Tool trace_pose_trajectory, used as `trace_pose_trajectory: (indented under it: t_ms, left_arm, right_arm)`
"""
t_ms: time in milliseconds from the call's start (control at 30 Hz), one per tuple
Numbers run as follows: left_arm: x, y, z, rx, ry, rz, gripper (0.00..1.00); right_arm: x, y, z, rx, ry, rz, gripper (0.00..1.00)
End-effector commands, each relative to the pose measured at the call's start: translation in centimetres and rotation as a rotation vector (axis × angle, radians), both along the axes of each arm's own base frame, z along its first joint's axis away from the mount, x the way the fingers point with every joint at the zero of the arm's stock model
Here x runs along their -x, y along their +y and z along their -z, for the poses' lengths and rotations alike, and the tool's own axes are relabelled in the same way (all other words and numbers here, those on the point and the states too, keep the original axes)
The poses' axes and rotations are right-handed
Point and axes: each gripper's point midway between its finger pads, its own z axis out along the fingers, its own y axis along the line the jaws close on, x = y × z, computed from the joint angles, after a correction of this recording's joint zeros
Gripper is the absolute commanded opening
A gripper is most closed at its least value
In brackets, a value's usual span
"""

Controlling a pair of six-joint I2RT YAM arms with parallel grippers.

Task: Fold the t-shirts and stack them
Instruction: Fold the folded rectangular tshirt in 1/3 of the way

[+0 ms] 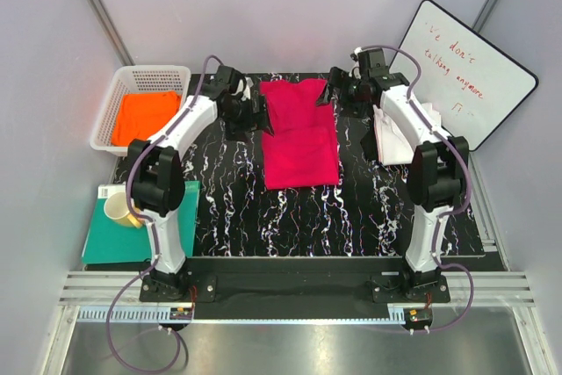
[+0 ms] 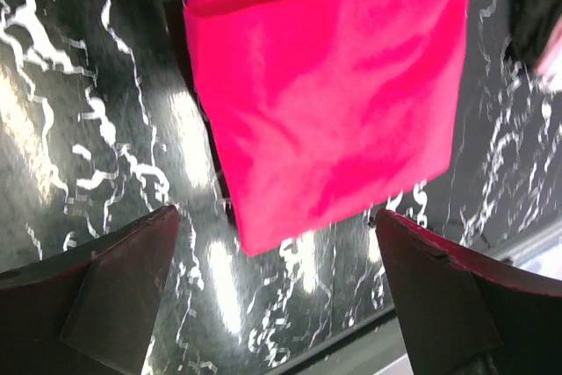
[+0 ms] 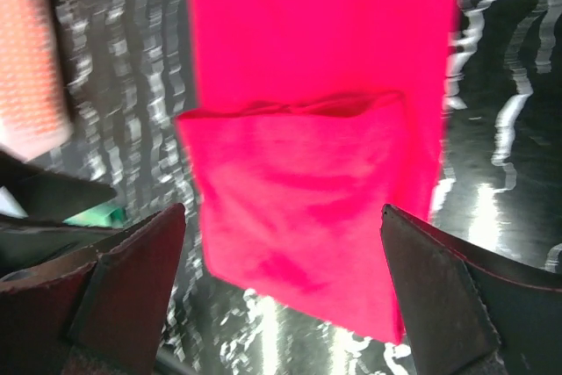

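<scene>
Pink shirt point(image 1: 300, 133) lies folded in a strip, long axis running far-to-near on the table point(image 1: 219, 208). Left gripper point(image 1: 258, 117) and right gripper point(image 1: 335, 91) spread wide, empty.

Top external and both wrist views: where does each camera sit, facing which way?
Top external: above and behind the bases, looking down on both arms and the crimson-pink t-shirt.
Left wrist: rides the left gripper, facing the shirt's corner between its open fingers.
Right wrist: rides the right gripper, facing the shirt between open fingers.
Shared: all three show that shirt.
</scene>
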Motion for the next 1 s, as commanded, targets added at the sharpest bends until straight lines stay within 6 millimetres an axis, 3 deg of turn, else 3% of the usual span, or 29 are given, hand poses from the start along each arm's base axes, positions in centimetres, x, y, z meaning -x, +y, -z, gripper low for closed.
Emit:
trace_pose_trajectory:
  t_ms: [0, 33, 133, 200, 367, 600, 667, 967]
  left_arm:
    - [1.7, 0.3, -1.4, 0.059, -0.018, 0.059, 0.99]
    - [2.3, 0.4, -0.2, 0.071, 0.023, 0.056, 0.99]
    - [3.4, 0.0, 2.1, 0.1, 0.109, 0.029, 0.99]
    - [3.7, -0.3, 3.0, 0.119, 0.138, 0.025, 0.99]
    - [4.8, -0.1, 5.3, 0.116, 0.217, 0.015, 0.99]
    - [6.4, 0.6, 6.4, 0.089, 0.249, 0.004, 0.99]
    - [6.6, 0.8, 6.3, 0.081, 0.242, -0.006, 0.99]
    - [7.3, 1.4, 6.3, 0.056, 0.244, -0.028, 0.99]
  right_arm:
    - [2.6, 1.4, 1.2, -0.095, 0.087, -0.046, 1.0]
    - [3.7, 1.2, 2.9, -0.089, 0.142, -0.025, 1.0]
    - [5.4, 0.1, 4.6, -0.063, 0.202, 0.026, 0.99]
    - [6.1, -0.3, 4.9, -0.054, 0.211, 0.037, 0.92]
    - [8.1, -0.6, 7.6, -0.052, 0.298, 0.022, 0.79]
    - [6.3, -0.6, 7.8, -0.029, 0.264, 0.009, 0.74]
    - [5.9, -0.5, 8.9, -0.025, 0.279, -0.002, 0.7]
    - [1.7, -0.3, 10.3, -0.023, 0.257, 0.01, 0.65]
